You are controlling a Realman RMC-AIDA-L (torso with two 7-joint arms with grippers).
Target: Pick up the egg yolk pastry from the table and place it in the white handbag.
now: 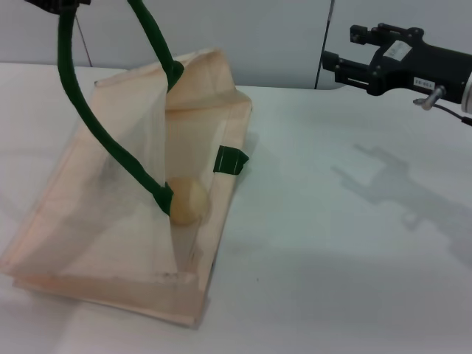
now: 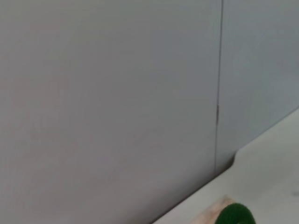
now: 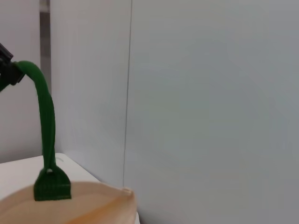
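While the left gripper [image 1: 55, 6] sits up at eleven o'clock in my head view, barely inside the edge, it holds one green handle [image 1: 88, 110] of the white handbag [image 1: 96, 236] pulled taut, so the near panel of the bag is lifted like a tent and the mouth gapes toward three o'clock. I read that gripper as clenched on the handle, since the rope runs straight up into it (the right wrist view shows the same dark clamp [image 3: 5, 70] pinching the top of the loop [image 3: 44, 121]). The egg yolk pastry [image 1: 189, 202] lies inside the open mouth of the bag, resting on the lower panel just beside the spot where the lifted handle joins the fabric, about the centre of my view. A small green tab [image 1: 230, 161] sticks out from the bag's edge at one o'clock from the pastry. The right gripper [image 1: 341, 53] hangs in the air at two o'clock, well apart from the bag and above the table [image 1: 354, 258], its fingers spread and holding nothing. My left wrist view gives me only the grey wall, a strip of table and a bit of green handle [image 2: 236, 215].
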